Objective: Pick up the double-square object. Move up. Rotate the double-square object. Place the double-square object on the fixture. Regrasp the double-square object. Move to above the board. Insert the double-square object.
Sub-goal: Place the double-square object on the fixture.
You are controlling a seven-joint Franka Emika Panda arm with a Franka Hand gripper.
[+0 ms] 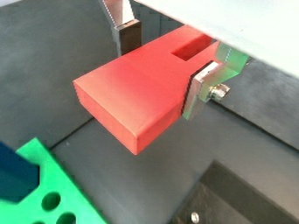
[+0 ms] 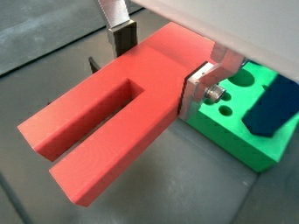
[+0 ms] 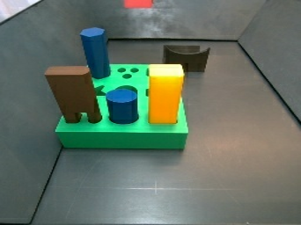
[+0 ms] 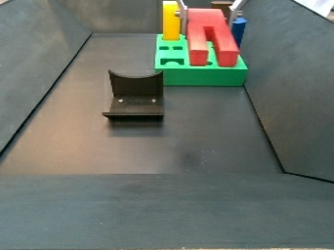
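My gripper (image 1: 163, 66) is shut on the red double-square object (image 1: 128, 96), with one silver finger on each side of it. Both wrist views show the hold; a slot runs along the block (image 2: 100, 131) between its two long arms. In a side view the block (image 4: 209, 41) hangs lengthwise in the air under the gripper (image 4: 213, 9), in front of the green board (image 4: 196, 70). In a side view only a bit of the red block (image 3: 141, 3) shows at the frame's top edge. The dark fixture (image 4: 133, 95) (image 3: 185, 56) stands empty on the floor, also seen behind the board.
The board (image 3: 123, 132) carries a brown arch-legged block (image 3: 73, 95), a tall blue cylinder (image 3: 94, 51), a short blue cylinder (image 3: 122, 105) and a yellow block (image 3: 166, 93). Dark walls enclose the floor. The board's corner (image 1: 47, 188) and a blue peg (image 2: 274, 109) show in the wrist views.
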